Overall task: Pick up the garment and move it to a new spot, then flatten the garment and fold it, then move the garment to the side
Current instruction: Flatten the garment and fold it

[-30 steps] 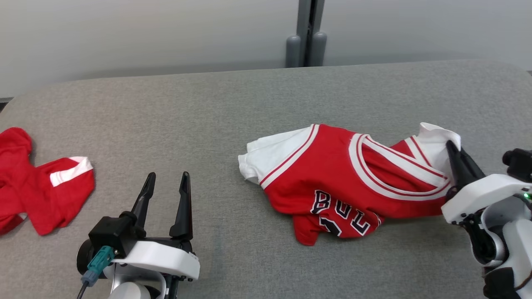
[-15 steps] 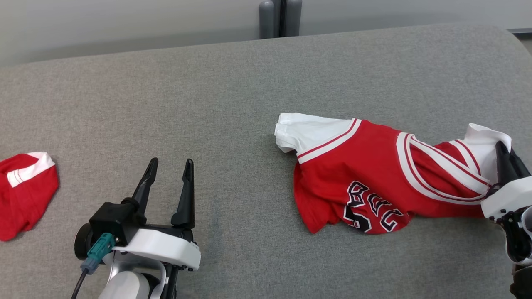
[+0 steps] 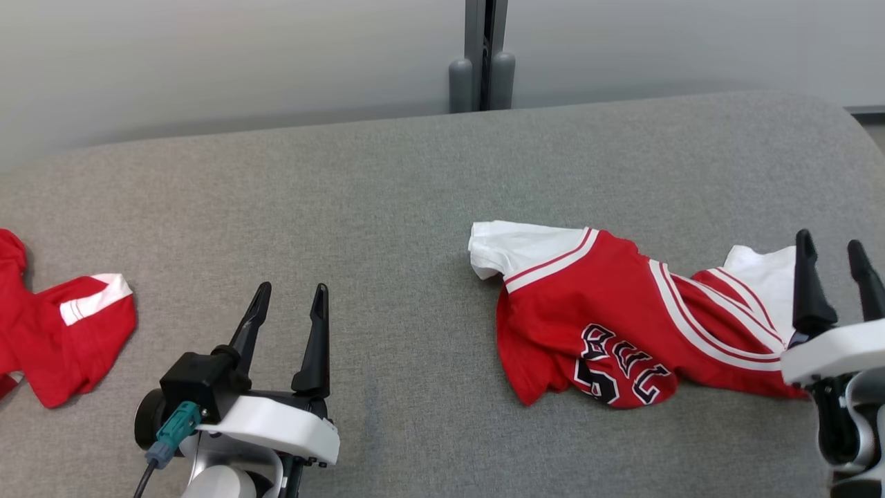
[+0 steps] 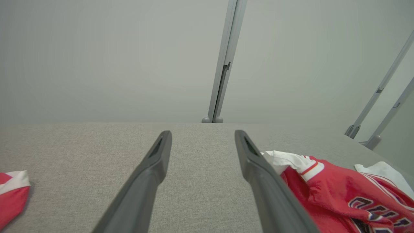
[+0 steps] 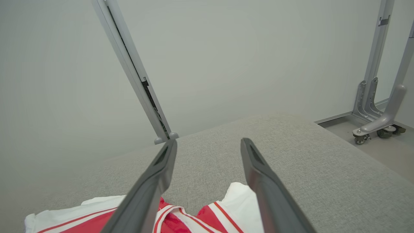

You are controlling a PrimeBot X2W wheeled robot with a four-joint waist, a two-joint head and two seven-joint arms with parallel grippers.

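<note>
The garment [image 3: 608,325], a red jersey with white sleeves, white trim and dark lettering, lies crumpled on the right half of the grey table [image 3: 387,194]. It also shows in the left wrist view [image 4: 336,194] and the right wrist view [image 5: 233,207]. My right gripper [image 3: 832,244] stands open just above the jersey's right white sleeve, nothing between its fingers. My left gripper [image 3: 290,294] is open over bare table, well left of the jersey.
A second red garment with white trim [image 3: 62,332] lies at the table's left edge. A grey post [image 3: 482,55] stands behind the table's far edge. The table's right end [image 3: 861,131] rounds off; wheeled metal stand feet [image 5: 376,123] are beyond it.
My right gripper has opened and let go of the jersey's right sleeve, which now lies on the table. The head camera has shifted. The left gripper is unchanged.
</note>
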